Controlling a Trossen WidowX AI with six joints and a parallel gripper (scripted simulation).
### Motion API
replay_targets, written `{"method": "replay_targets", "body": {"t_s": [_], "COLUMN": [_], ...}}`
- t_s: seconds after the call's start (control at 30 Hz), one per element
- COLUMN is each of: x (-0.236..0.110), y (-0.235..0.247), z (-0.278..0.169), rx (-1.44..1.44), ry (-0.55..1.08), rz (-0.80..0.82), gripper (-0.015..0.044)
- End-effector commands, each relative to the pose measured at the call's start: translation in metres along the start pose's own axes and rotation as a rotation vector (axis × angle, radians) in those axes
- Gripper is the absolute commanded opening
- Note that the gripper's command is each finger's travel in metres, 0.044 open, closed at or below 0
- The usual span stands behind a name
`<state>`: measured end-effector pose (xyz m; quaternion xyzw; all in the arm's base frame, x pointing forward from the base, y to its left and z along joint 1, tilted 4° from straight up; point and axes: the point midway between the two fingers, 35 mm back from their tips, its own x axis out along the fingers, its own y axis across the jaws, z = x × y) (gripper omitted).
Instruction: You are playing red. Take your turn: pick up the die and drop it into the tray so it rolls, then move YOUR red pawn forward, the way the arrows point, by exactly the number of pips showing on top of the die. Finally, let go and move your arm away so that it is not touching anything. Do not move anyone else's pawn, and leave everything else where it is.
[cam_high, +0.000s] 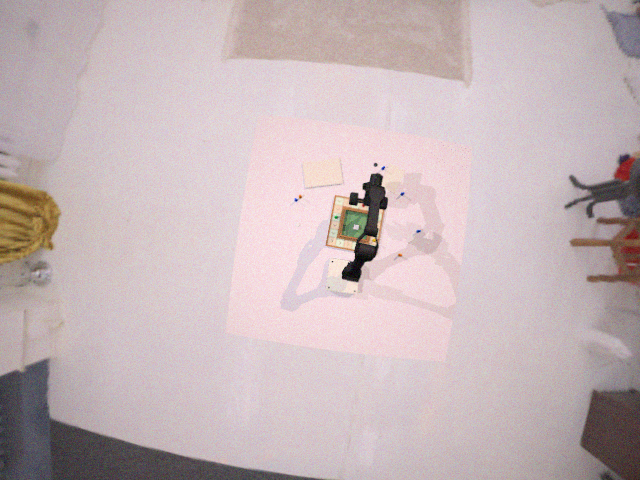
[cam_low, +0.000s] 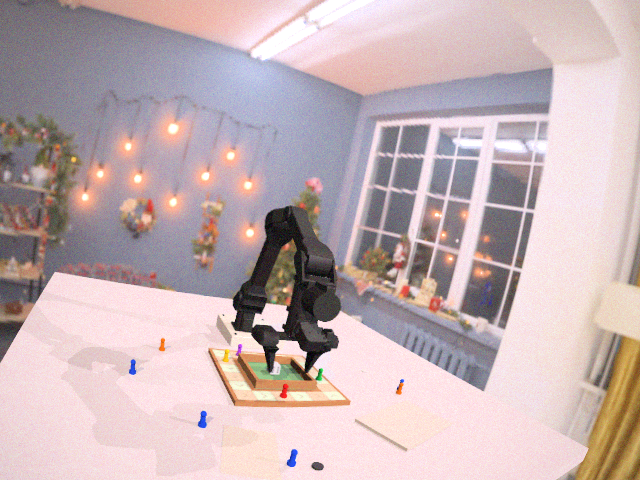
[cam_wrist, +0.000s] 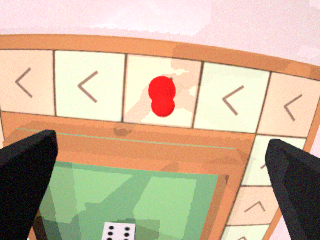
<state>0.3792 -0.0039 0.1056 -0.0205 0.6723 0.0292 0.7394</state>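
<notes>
The red pawn (cam_wrist: 160, 96) (cam_low: 283, 390) stands upright by itself on an arrow square of the board's (cam_low: 310, 397) (cam_high: 338, 240) near track row. My gripper (cam_wrist: 163, 146) (cam_low: 289, 369) is open wide; its fingers hang on either side of the pawn, above the tray's (cam_low: 279, 384) near wall, touching nothing. The white die (cam_low: 274, 368) (cam_high: 356, 226) lies on the tray's green felt, with several pips on top. A green pawn (cam_low: 319, 374) (cam_high: 336, 217), a yellow pawn (cam_low: 225, 354) and a purple pawn (cam_low: 238, 349) stand on other track squares.
Loose blue pawns (cam_low: 132, 366) (cam_low: 202, 419) (cam_low: 292, 457) and orange pawns (cam_low: 161, 344) (cam_low: 399, 386) stand on the table around the board. A black disc (cam_low: 317, 466) and a cream card (cam_low: 403, 424) (cam_high: 322, 172) lie near the front. The arm's base plate (cam_low: 227, 328) (cam_high: 341, 281) sits behind the board.
</notes>
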Motion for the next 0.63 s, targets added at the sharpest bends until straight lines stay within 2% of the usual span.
{"method": "replay_targets", "body": {"t_s": [0.0,0.2,0.37,0.4,0.6], "x": [-0.021,-0.060,-0.076,-0.072,-0.072], "y": [0.006,0.020,0.028,0.024,0.024], "z": [-0.024,-0.095,-0.158,-0.120,-0.120], "rx": [0.004,0.004,0.005,-0.001,-0.001], "ry": [0.005,0.011,0.015,-0.003,-0.003], "rz": [0.002,0.003,0.004,0.005,0.005], "gripper": [0.0440,0.0440,0.0440,0.0440,0.0440]}}
